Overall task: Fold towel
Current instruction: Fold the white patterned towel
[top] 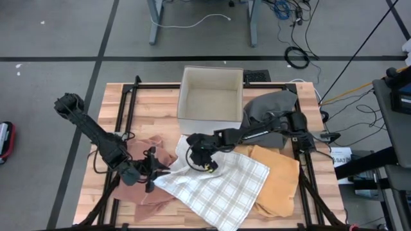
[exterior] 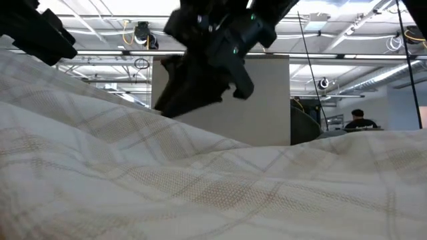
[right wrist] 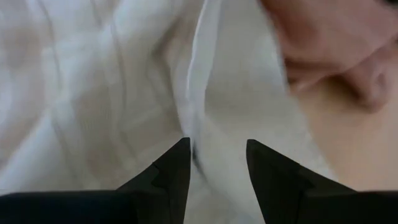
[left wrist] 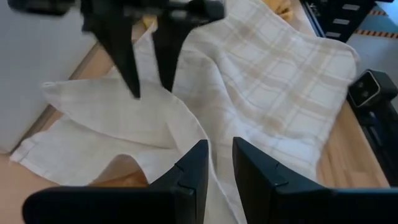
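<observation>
Jaws on both arms stand partly apart over a white checked towel (top: 221, 183) that lies spread and rumpled on the near middle of the wooden table (top: 148, 109). In the left wrist view the left gripper (left wrist: 220, 163) has only a narrow gap between its fingers, with a raised fold of the towel running into that gap; whether the cloth is truly pinched cannot be told. In the right wrist view the right gripper (right wrist: 216, 160) has a wider gap, its tips set on either side of a ridge of the cloth, not closed on it.

From above, the left gripper (top: 151, 174) sits at the towel's left edge and the right gripper (top: 200, 158) at its upper left corner, near each other.

A white open box (top: 211, 99) stands at the far middle of the table. An orange cloth (top: 279, 179) lies under the towel's right side, a pink cloth (top: 151, 149) under its left side, and a grey cloth (top: 273, 102) beside the box on the right.
</observation>
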`<state>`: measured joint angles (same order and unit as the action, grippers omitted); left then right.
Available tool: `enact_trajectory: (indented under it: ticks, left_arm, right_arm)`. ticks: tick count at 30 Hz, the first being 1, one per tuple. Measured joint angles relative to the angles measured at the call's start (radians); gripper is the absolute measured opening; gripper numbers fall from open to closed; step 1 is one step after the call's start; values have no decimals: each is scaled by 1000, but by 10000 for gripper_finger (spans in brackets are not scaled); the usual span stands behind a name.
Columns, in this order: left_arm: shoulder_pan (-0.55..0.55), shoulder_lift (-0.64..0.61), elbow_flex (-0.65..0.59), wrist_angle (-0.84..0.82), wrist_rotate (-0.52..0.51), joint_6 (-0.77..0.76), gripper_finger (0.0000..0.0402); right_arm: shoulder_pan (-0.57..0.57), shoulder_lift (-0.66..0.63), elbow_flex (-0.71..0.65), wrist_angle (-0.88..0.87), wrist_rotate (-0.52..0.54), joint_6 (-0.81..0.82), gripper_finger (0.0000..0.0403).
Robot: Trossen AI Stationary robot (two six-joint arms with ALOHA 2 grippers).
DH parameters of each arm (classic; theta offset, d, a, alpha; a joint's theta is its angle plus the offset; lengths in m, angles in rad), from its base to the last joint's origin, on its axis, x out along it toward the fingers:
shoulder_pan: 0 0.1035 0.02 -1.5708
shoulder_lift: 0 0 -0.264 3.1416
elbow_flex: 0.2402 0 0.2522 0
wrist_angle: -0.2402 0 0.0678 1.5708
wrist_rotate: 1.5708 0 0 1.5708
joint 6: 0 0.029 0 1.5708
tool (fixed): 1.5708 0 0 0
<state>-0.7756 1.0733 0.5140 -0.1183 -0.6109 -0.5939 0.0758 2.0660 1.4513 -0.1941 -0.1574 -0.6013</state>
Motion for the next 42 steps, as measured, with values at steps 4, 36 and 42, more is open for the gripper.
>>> enact_trajectory:
  ticks: [4,36,42]
  left_arm:
    - [-10,0,0,-1,0,0,78]
    - [15,0,0,0,-34,-23,78]
    - [23,0,0,-1,-34,-26,78]
  right_arm:
    - [-23,9,-1,-3,-1,9,144]
    - [-115,-2,12,75,-79,-101,3]
    - [-123,21,13,92,-199,-80,30]
